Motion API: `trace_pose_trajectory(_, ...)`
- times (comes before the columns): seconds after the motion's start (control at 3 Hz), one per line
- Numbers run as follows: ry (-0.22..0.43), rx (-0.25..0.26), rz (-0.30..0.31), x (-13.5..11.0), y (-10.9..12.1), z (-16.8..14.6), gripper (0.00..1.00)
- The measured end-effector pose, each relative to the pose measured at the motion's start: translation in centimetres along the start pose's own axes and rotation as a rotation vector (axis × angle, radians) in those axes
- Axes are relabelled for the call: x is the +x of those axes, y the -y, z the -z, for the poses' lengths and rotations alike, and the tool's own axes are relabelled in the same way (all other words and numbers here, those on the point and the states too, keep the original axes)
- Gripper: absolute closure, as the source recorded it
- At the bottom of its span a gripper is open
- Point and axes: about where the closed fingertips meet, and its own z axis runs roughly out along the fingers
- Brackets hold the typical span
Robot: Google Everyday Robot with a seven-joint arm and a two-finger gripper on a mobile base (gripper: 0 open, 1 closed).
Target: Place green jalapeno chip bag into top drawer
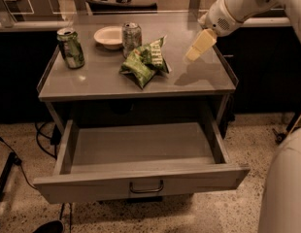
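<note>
Camera view, near to far. Nearest, the top drawer [92, 183] stands pulled out below the counter [199, 84], its bar handle [146, 188] at the centre of the front panel and its floor bare. On the counter directly behind the drawer opening lies the green jalapeno chip bag [143, 62], crumpled and resting flat, its long axis running diagonally from the near left to the far right. The tool [195, 51] hangs above the counter's right-hand part, to the right of the bag in the view and apart from it, tilted down and toward the bag. Whether its jaws are apart or together cannot be told. The coming move therefore appears to turn on a leftward and downward reach, meeting the bag across its diagonal axis. Farther back stand a silver can [131, 35] just behind the bag, a pale bowl [109, 35] beside it, and a green-and-white soda can [70, 47] at far left.
</note>
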Motion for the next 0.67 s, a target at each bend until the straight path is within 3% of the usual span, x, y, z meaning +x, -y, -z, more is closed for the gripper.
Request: trace_pose_trajectory(0.67, 0.045, -0.078, -0.026, -1.3, -0.3, -4.3, 0.0)
